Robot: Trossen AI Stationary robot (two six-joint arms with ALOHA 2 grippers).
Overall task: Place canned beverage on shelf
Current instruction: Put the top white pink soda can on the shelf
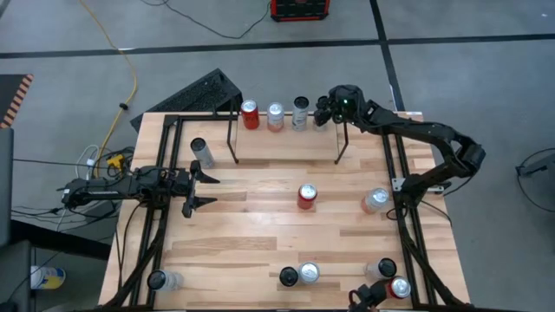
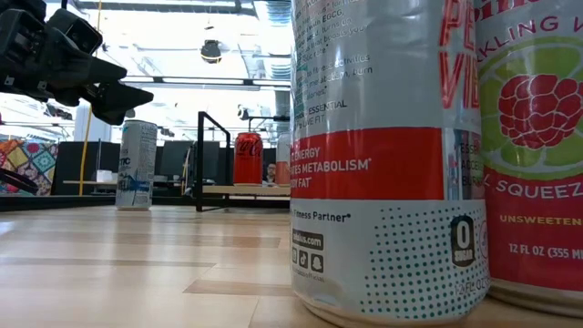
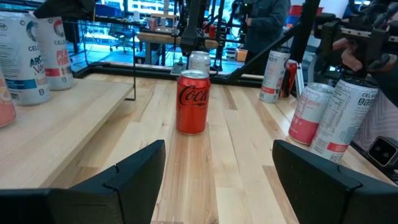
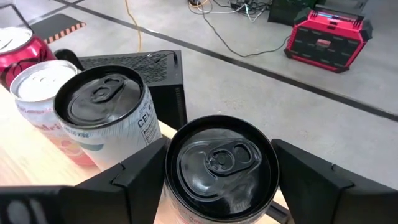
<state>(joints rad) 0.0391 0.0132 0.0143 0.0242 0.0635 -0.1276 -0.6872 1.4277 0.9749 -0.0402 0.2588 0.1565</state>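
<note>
The right hand (image 1: 324, 110) sat at the upper right of the high view, over the right end of the shelf (image 1: 286, 139). From above, the can (image 4: 219, 168) beneath it was almost wholly hidden by the wrist; only the right wrist view showed it, a black-topped can standing between the two fingers (image 4: 140, 171). The fingers stood apart on either side of it, and whether they pressed its wall could not be made out. Its lower body was cut off by the frame edge. The can stood upright, long axis vertical, its tab facing up, at the right end of a row with a black-lidded can (image 1: 300, 112), a silver can (image 1: 275, 115) and a red can (image 1: 250, 113), all upright along the shelf near the table's (image 1: 260, 234) far edge.

The shelf's thin wires were hard to trace from above; two uprights and a top rail showed.

The left hand (image 1: 198, 188) hovered at middle left of the high view, fingers wide apart and empty, facing a red cola can (image 3: 192, 101) standing mid-table. In the low view two big cans filled the right side and blocked most of the table behind; the shelf could be picked out to their left.
</note>
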